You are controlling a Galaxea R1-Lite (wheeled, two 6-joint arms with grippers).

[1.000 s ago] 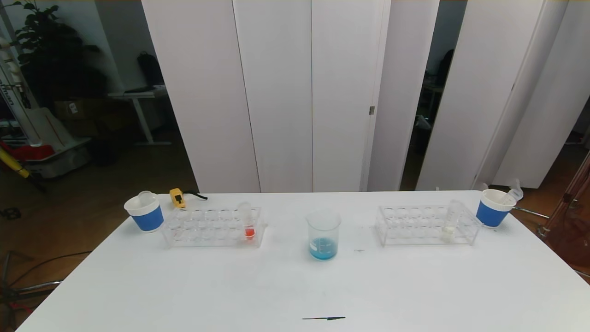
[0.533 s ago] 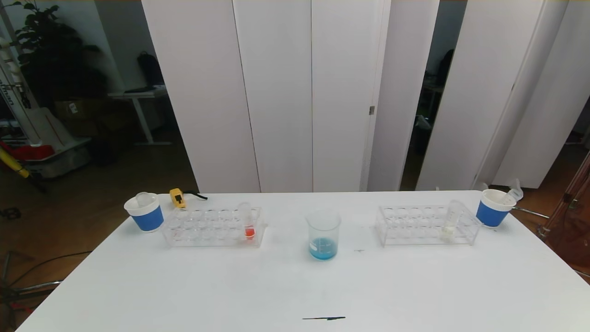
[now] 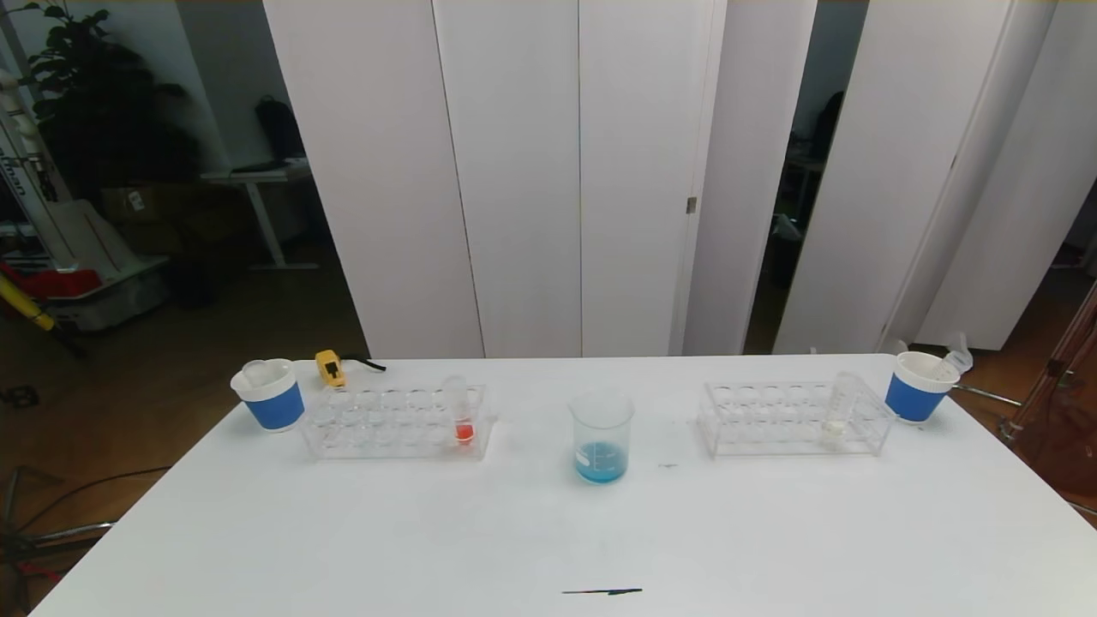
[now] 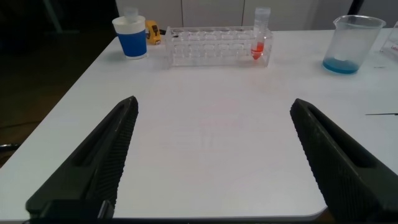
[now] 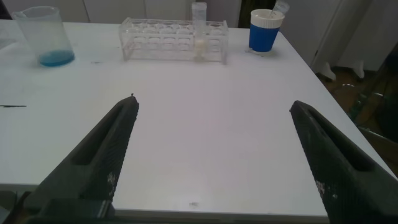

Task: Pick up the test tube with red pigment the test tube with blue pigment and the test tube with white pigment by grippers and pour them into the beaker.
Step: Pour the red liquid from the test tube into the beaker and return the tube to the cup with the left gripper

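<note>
The beaker (image 3: 602, 437) stands mid-table with sky-blue liquid in its bottom; it also shows in the left wrist view (image 4: 351, 43) and the right wrist view (image 5: 45, 37). The red tube (image 3: 461, 411) stands in the left rack (image 3: 386, 424). The white-pigment tube (image 3: 838, 413) stands in the right rack (image 3: 771, 420). No tube with blue liquid shows. My left gripper (image 4: 214, 101) is open and empty, low over the table's near left part. My right gripper (image 5: 214, 101) is open and empty over the near right part. Neither shows in the head view.
A blue paper cup (image 3: 270, 396) with an empty tube stands left of the left rack, a yellow object (image 3: 330, 367) behind it. Another blue cup (image 3: 919, 387) with an empty tube stands at the far right. A thin dark mark (image 3: 602, 591) lies near the front edge.
The empty tube in the left blue cup has sunk lower into the cup. Nothing else has moved.
</note>
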